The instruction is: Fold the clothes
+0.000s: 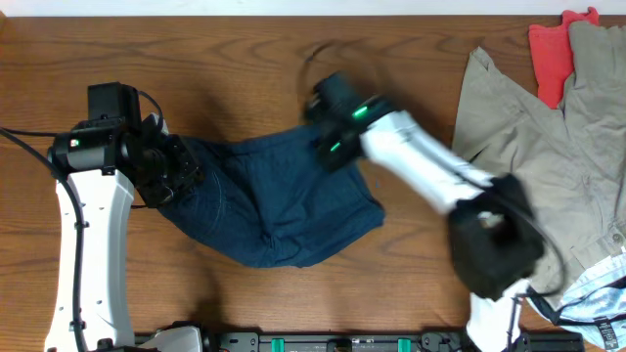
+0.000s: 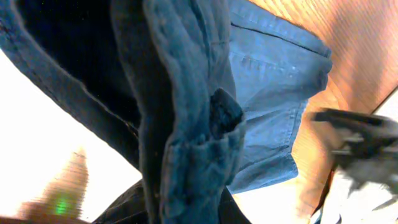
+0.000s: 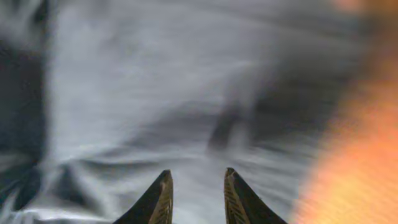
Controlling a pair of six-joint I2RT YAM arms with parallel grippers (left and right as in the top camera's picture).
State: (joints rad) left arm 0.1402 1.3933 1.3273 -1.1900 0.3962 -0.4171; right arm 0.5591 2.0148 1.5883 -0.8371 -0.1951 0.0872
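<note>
The wooden table (image 1: 245,59) is taking up the whole overhead view, and the largest cloth on it, a khaki garment (image 1: 548,147), is lying at the right edge, well apart from the work. The navy shorts (image 1: 284,210) are lying crumpled left of the table's middle, with one side drawn up toward the left arm. They are looking soft and limp but fairly weighty for cloth, so I am expecting them to sag and drag rather than slide. The doubled hems and waistband are probably the firmest places to pinch, best at a corner. The left gripper (image 1: 181,178) is sitting at the left edge of the shorts with its fingers closed on a bunch of the fabric. The right gripper (image 3: 196,176) is hanging over the upper right part of the shorts with its fingers apart and nothing between them. The overhead view is giving the whole layout, but it is showing the right arm only as a blur, so the fingers cannot be read there. The right wrist view is settling that, showing both tips parted above pale, blurred cloth. The left wrist view alone is showing folds gathered thickly around a dark fingertip (image 2: 224,112), and a stitched leg hem lying flat on the wood beyond. A small red cloth (image 1: 553,54) is peeking out beside the khaki garment.
</note>
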